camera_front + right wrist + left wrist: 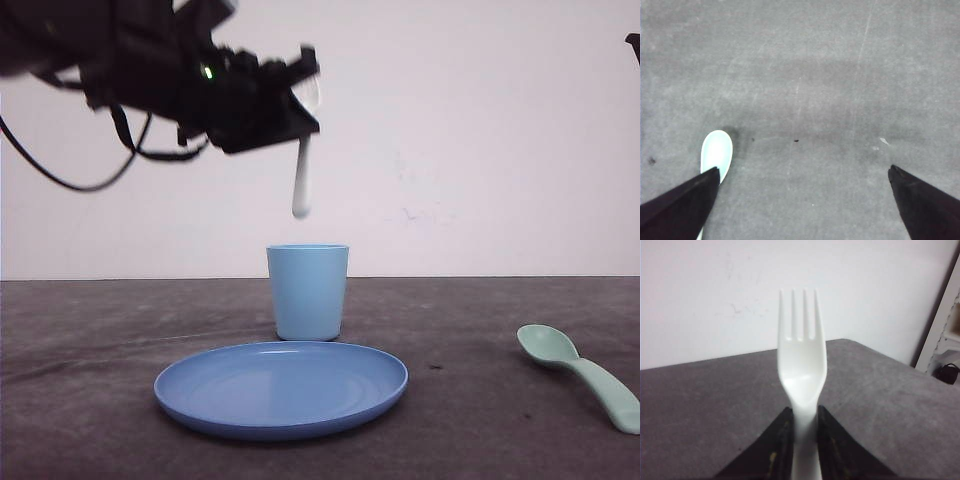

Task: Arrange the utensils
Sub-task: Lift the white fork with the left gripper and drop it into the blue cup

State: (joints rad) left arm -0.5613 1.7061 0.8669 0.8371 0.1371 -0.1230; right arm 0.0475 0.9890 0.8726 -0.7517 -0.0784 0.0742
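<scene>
The left gripper (300, 105) hangs high over the table (480, 400), clenched on the fork (302, 180). From the front the fork's handle dangles straight down, its rounded end above the cup (307, 291) and well clear of the rim. The left wrist view shows the tines pointing away from the gripper, the neck pinched between the two dark fingers (777, 445).

The cup stands upright just behind the plate (281, 388), which lies bare. The spoon (585, 372) rests on the table off to the right, well apart from both, bowl toward the cup and handle running to the edge of the picture.

The right gripper (805, 197) hovers low over the table with its fingers spread wide, grasping nothing; the spoon's bowl peeks out beside one fingertip.

I'd say the fork is on its way into the cup. Next the left arm needs to lower the handle straight down inside the rim before letting go, keeping it centred so it doesn't catch the edge or tip the cup. The spoon is not yet picked up; the right gripper would have to shift sideways to straddle it.
</scene>
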